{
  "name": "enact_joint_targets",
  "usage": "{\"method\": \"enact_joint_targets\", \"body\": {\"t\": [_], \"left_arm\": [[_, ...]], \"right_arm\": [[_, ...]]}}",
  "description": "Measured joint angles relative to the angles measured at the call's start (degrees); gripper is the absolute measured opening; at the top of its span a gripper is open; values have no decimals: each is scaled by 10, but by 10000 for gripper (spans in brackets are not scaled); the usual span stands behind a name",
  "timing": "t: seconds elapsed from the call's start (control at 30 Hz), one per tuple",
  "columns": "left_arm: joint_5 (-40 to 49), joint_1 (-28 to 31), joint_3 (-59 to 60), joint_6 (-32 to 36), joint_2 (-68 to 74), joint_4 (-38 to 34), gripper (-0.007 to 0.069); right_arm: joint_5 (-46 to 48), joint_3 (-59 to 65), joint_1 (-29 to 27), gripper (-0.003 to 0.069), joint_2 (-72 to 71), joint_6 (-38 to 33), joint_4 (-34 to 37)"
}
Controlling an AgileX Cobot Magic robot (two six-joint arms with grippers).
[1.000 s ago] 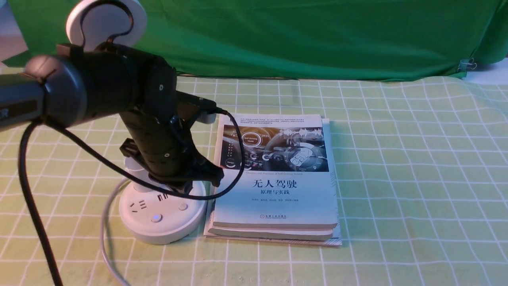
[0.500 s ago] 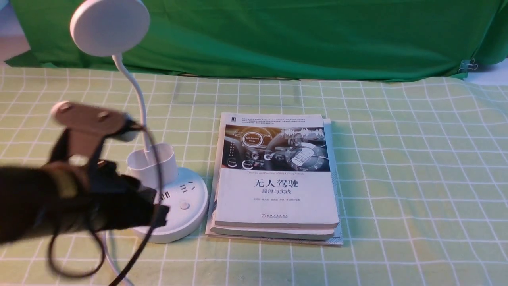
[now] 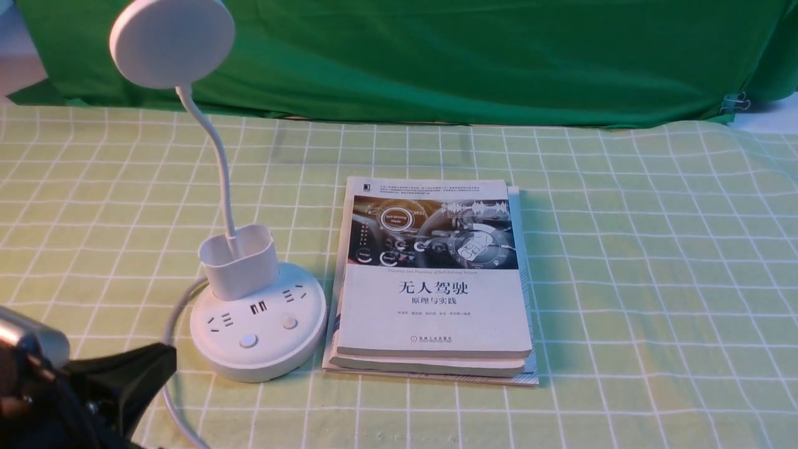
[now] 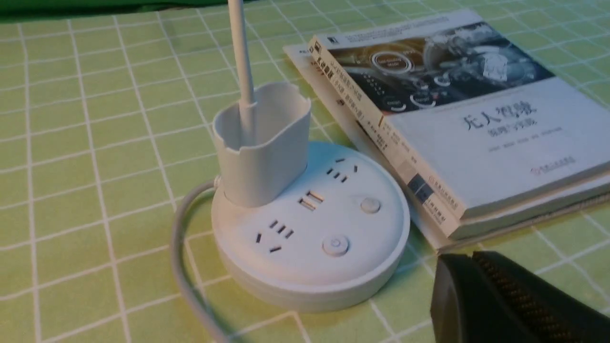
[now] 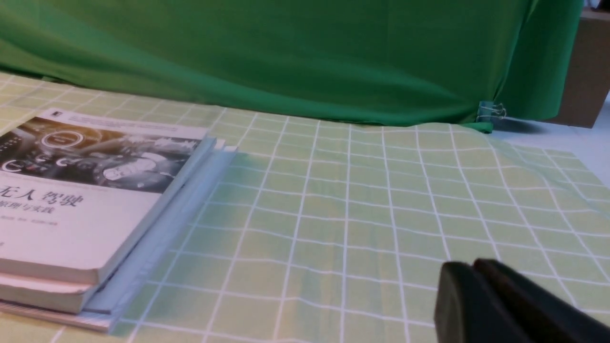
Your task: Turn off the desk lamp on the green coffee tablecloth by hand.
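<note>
The white desk lamp stands at the left on the green coffee tablecloth point(image 3: 648, 262). Its disc head point(image 3: 171, 40) is up high, and its round base point(image 3: 299, 349) has sockets and two buttons. The front button point(image 3: 248, 341) shows no blue glow. The lamp base also shows in the left wrist view point(image 4: 367, 267). My left gripper point(image 3: 163, 360) is shut and empty, raised at the near left and apart from the base; its tip shows in the left wrist view point(image 4: 469, 259). My right gripper point(image 5: 469, 267) is shut and empty above the cloth, out of the front view.
A stack of books point(image 3: 436, 280) lies right beside the lamp base. The lamp's white cord point(image 3: 171, 324) curls from the base toward the near edge. The dark green backdrop point(image 3: 467, 56) hangs at the back, with a binder clip point(image 3: 735, 100) at its right end.
My left arm has drawn back from over the lamp base, up and toward the near left corner. The blue glow on the front button has gone out.
</note>
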Motion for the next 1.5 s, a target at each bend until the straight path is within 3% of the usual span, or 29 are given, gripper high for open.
{"method": "enact_joint_targets", "body": {"t": [0.4, 0.7, 0.83, 1.07, 1.5], "left_arm": [[4, 16, 13, 1, -26, 22, -3], [-4, 231, 68, 71, -253, -39, -3], [19, 283, 90, 73, -322, -51, -3], [91, 291, 114, 51, -346, -52, -3], [95, 278, 114, 44, -347, -51, -1]], "right_arm": [[0, 0, 0, 29, 0, 0, 0], [0, 0, 0, 29, 0, 0, 0], [1, 0, 0, 29, 0, 0, 0], [1, 0, 0, 29, 0, 0, 0], [1, 0, 0, 29, 0, 0, 0]]}}
